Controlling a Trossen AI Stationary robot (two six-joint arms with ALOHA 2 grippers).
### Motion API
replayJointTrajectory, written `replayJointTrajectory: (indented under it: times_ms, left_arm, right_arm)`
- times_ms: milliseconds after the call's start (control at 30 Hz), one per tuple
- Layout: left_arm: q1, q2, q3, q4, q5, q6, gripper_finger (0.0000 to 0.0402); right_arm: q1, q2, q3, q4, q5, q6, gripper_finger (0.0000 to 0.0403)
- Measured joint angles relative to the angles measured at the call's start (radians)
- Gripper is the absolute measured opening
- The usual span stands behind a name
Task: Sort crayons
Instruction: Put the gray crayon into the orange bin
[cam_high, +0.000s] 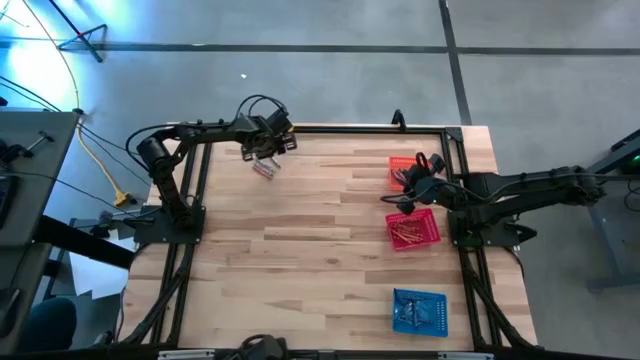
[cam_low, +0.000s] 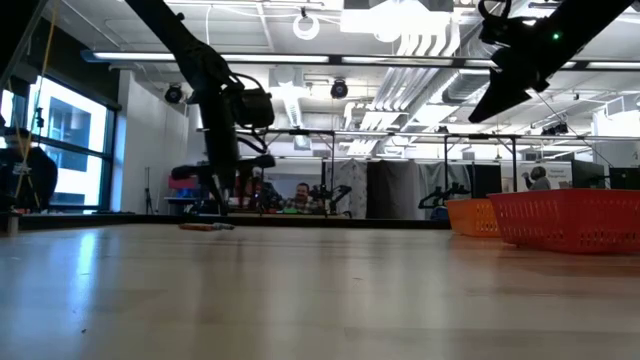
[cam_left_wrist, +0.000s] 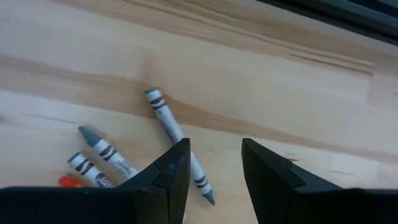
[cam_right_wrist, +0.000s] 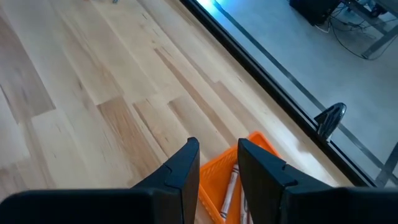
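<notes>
Left gripper (cam_high: 266, 152) poised open over loose crayons (cam_high: 263, 167) at the table's (cam_high: 300, 250) far left; right gripper (cam_high: 408, 196) open and empty above the orange basket (cam_high: 399, 166).

Left to right: the left gripper's fingers (cam_left_wrist: 171, 171) stand parted with nothing between them, one tip just over a grey crayon (cam_left_wrist: 177, 139) lying flat on the wood; two more grey crayons (cam_left_wrist: 106, 151) and an orange one (cam_left_wrist: 69, 182) lie beside it. Further right, the right gripper hangs with a narrow gap between its fingers (cam_right_wrist: 186, 168), holding nothing, over the orange basket, which has crayons inside. Next comes the red basket (cam_high: 413, 230), also holding crayons, and nearest the front edge the blue basket (cam_high: 419, 311).
</notes>
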Motion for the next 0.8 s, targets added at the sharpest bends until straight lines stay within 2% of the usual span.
replayJointTrajectory:
  times_ms: [233, 467, 800]
  left_arm:
    - [0.000, 0.000, 0.000, -0.064, -0.025, -0.070, 0.0117]
    - [0.000, 0.003, 0.000, -0.066, -0.008, -0.081, 0.0106]
    - [0.000, 0.097, 0.005, -0.073, 0.019, -0.076, 0.0106]
  right_arm:
    - [0.000, 0.000, 0.000, -0.014, 0.000, -0.001, 0.0102]
    - [0.000, 0.000, 0.000, -0.022, 0.000, -0.003, 0.0102]
    - [0.000, 0.000, 0.000, -0.032, 0.000, -0.004, 0.0102]
